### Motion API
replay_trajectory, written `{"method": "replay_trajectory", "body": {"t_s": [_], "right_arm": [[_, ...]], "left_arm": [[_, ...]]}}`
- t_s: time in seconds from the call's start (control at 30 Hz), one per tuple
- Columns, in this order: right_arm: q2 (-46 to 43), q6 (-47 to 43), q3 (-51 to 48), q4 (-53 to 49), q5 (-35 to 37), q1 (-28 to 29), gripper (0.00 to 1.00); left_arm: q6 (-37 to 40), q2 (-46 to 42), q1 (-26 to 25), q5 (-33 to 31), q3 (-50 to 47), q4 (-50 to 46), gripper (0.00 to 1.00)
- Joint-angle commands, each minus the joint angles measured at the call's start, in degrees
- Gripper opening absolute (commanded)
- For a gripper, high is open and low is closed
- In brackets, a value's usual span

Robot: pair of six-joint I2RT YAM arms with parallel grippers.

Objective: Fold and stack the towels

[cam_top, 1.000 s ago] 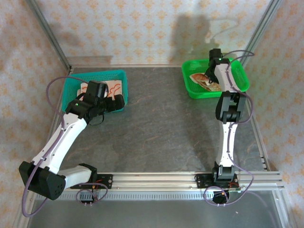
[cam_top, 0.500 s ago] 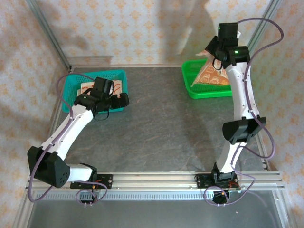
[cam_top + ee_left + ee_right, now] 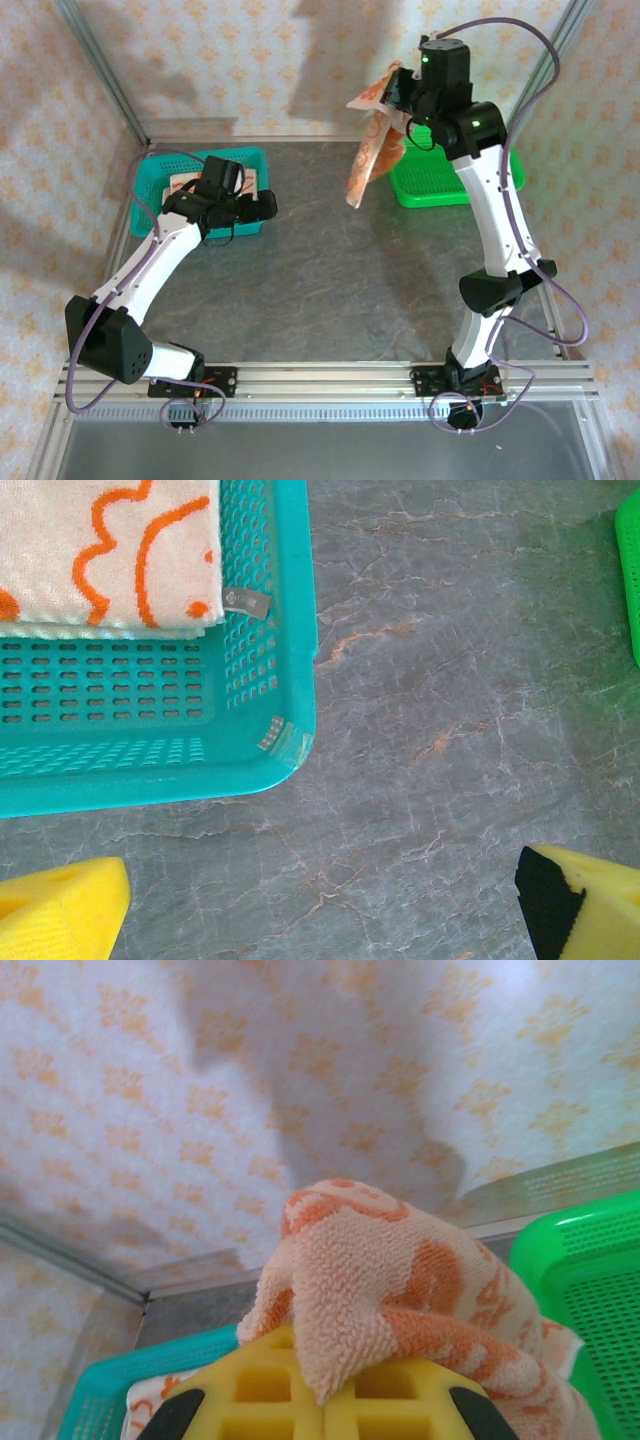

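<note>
held towel: orange towel [image 3: 365, 150] hangs in the air from the right jaws, clear of the bench [image 3: 330, 290], just in front of the left edge of the green basket [image 3: 425, 185]. Lower end dangles free. Top end is bunched.
held towel, wrist view: a crumpled wad [image 3: 390, 1290] draped over the yellow fingers [image 3: 300, 1400]. Print is too creased to read, and the lower part is cut off by the frame.
right jaws: closed on the towel's top end. The pinch point itself is buried under cloth.
green basket: far right of the bench. The right arm and the hanging towel cover much of it, so I cannot tell whether more cloth lies inside. One corner shows at the right wrist frame edge [image 3: 585, 1290].
teal basket: far left [image 3: 240, 153]. In the top view the left wrist sits over its middle.
folded towel: in the teal basket, cream side up with orange outlines [image 3: 100, 550]. Cut off by the top and left frame edges. Layered edges show along its near side, but I can't count layers. Small grey tag [image 3: 247, 602] at its corner. Only slivers show from above [image 3: 180, 183].
left jaws: wide apart, nothing between them. Only two yellow tips show, at the bottom corners [image 3: 60, 910] and [image 3: 590, 905], over bare bench just beside the teal basket's corner [image 3: 290, 740]. Height above the bench is unclear.
</note>
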Motion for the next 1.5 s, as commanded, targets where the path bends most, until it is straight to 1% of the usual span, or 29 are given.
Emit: {"method": "replay_trajectory", "body": {"t_s": [0.0,0.1,0.2,0.27,0.37,0.4,0.43,0.47,0.5,0.53,0.63,0.7,0.8,0.83,0.87,0.93,0.97,1.0,1.03,1.07,1.13,1.17,1.33,1.47], "right_arm": [[2.34,-0.06,-1.37,1.13,-1.99,1.37,0.0],[0.37,1.99,-11.24,3.36,-2.76,3.22,0.0],[-5.9,3.57,-28.81,10.35,-1.95,5.68,0.0],[-10.07,6.04,-40.44,14.56,-2.95,6.75,0.0],[-15.37,9.36,-54.29,17.91,-3.77,9.28,0.0],[-17.15,10.41,-58.85,19.21,-4.39,10.4,0.04],[-18.3,11.16,-62.11,20.21,-4.71,11.43,0.15],[-19.25,11.95,-65.16,20.59,-4.56,12.41,0.29],[-19.83,12.67,-67.18,20.28,-4.32,13.04,0.32],[-20.19,13.1,-68.46,19.81,-4.13,13.24,0.34],[-21.01,13.59,-70.7,18.46,-2.66,13.34,0.47],[-20.76,12.67,-70.72,17.03,-1.76,13.34,0.5],[-20.25,12.03,-71.21,15.18,-0.03,13.34,0.5],[-20.32,12.01,-71.68,14.85,0.59,13.34,0.5],[-20.46,12.02,-72.45,14.67,1.29,13.26,0.5],[-21.08,12.22,-74.19,14.39,2.6,13.25,0.49],[-21.47,12.25,-75.25,14.32,3.09,13.2,0.49],[-21.81,12.38,-76.29,14.12,3.61,13.16,0.48],[-22.04,12.61,-77.17,14.01,3.97,13.07,0.48],[-22.44,12.86,-78.31,13.95,4.17,12.9,0.47],[-23.22,13.16,-80.47,14.04,4.42,12.76,0.47],[-23.79,13.5,-81.56,14.01,4.6,12.72,0.47],[-27.19,15.1,-85.14,13.92,5.28,12.63,0.47],[-29.77,16.25,-87.18,13.48,5.8,12.63,0.47]], "left_arm": [[0.52,-0.31,-0.52,0.47,1.21,0.85,1.0],[0.11,-0.79,-0.52,0.4,0.59,0.8,1.0],[-0.25,-1.5,-0.59,0.06,-0.26,0.62,1.0],[-0.49,-2.03,-0.59,-0.17,-1.26,0.82,1.0],[-1.16,-2.34,-0.61,-0.14,-2.43,1.14,1.0],[-1.49,-2.3,-0.6,0.08,-2.84,1.28,1.0],[-1.85,-2.18,-0.68,0.05,-3.14,1.47,1.0],[-2.02,-1.96,-0.94,0.28,-3.51,1.78,1.0],[-2.33,-1.56,-1.32,0.59,-3.75,2.0,1.0],[-2.63,-1.2,-1.71,0.71,-3.84,2.01,1.0],[-3.82,0.65,-3.81,1.51,-3.9,2.35,0.99],[-4.73,2.32,-6.01,1.86,-4.07,2.86,0.97],[-6.13,4.83,-9.81,1.71,-4.35,3.09,0.91],[-6.15,5.5,-11.0,1.83,-4.68,3.52,0.88],[-8.27,6.3,-12.42,1.82,-5.22,4.14,0.84],[-9.19,7.73,-15.22,1.56,-6.3,5.24,0.75],[-9.58,8.69,-16.55,1.32,-6.84,5.66,0.73],[-9.7,9.81,-17.65,1.47,-7.41,6.42,0.64],[-9.83,10.84,-18.49,1.43,-7.85,6.87,0.59],[-9.89,12.12,-19.32,1.43,-8.23,7.3,0.55],[-9.49,14.69,-20.76,1.95,-8.51,8.48,0.44],[-8.93,16.06,-21.47,2.01,-8.17,8.61,0.41],[-5.34,21.8,-24.63,-0.39,-4.88,7.12,0.39],[-4.18,25.05,-25.9,-0.3,-2.98,6.93,0.39]]}}
